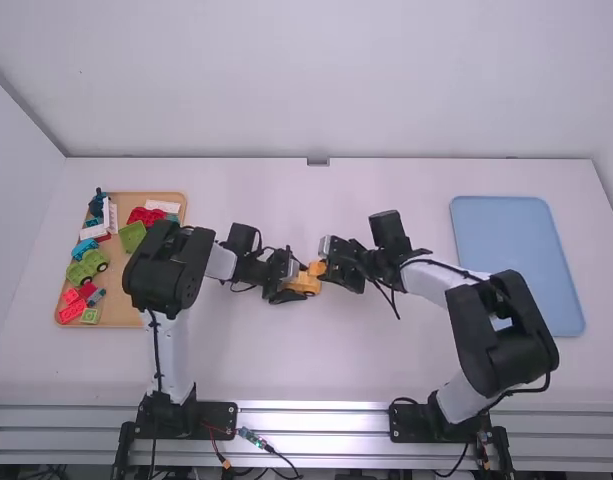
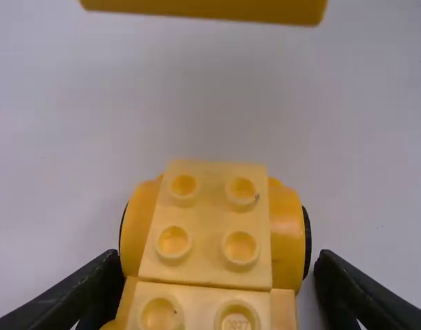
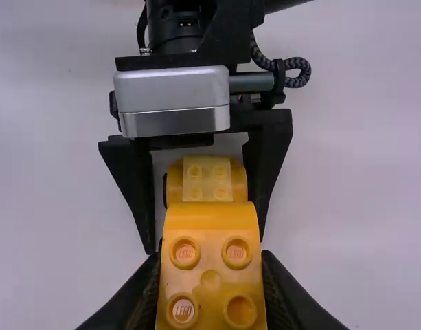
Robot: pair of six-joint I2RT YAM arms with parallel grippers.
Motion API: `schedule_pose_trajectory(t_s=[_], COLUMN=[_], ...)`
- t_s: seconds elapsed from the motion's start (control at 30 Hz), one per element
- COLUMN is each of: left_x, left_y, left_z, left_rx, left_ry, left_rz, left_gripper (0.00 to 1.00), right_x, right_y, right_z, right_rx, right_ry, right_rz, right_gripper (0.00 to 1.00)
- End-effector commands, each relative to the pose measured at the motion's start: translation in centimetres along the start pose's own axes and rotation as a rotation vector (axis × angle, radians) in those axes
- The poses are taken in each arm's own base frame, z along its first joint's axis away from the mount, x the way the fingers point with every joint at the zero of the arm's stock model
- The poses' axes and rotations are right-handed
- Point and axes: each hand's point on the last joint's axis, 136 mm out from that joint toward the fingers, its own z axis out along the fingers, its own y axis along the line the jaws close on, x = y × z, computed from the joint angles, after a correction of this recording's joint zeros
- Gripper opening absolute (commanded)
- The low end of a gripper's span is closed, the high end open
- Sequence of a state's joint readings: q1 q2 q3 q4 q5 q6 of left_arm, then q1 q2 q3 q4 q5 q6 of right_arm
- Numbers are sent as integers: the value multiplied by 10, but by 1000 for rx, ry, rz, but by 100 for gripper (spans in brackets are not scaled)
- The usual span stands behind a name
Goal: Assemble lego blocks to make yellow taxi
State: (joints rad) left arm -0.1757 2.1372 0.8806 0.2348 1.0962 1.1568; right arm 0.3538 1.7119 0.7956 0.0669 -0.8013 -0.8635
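The yellow wheeled car base (image 1: 303, 285) is at the table's middle, between the fingers of my left gripper (image 1: 290, 284). In the left wrist view, fingers of the left gripper (image 2: 217, 278) are still open along both sides of the car base (image 2: 209, 223), its pale studded top showing. My right gripper (image 1: 325, 272) faces it from the right, shut on an orange-yellow block (image 1: 317, 267). The right wrist view shows the right gripper (image 3: 210, 278) pinching that studded block (image 3: 210, 275), partly covering the car base (image 3: 207, 180) behind. Whether the two pieces touch is unclear.
A brown tray (image 1: 118, 291) with several coloured bricks and small vehicles lies at the left, partly behind the left arm. A blue tray (image 1: 514, 250) lies at the right, beyond the right arm's bent links.
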Motion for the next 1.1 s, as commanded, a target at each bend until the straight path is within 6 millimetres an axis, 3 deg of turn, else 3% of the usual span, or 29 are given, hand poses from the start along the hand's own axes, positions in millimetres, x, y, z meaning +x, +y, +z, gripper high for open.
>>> schedule_pose_trajectory(t_s=[0.0,0.2,0.53,1.07], left_x=[1,5,15,14], left_y=[-1,-3,-8,-13], left_z=[1,4,20,19], left_rx=[11,9,-67,-73], left_ry=[-9,19,91,73], left_rz=[19,-28,-51,-75], left_gripper=[72,59,58,47], right_x=[-4,-1,2,22], right_y=[-2,2,9,10], right_z=[0,-1,2,19], right_rx=[-4,-17,-37,-79], right_ry=[-13,-2,12,37], right_rz=[-1,-6,5,14], right_gripper=[0,0,0,0])
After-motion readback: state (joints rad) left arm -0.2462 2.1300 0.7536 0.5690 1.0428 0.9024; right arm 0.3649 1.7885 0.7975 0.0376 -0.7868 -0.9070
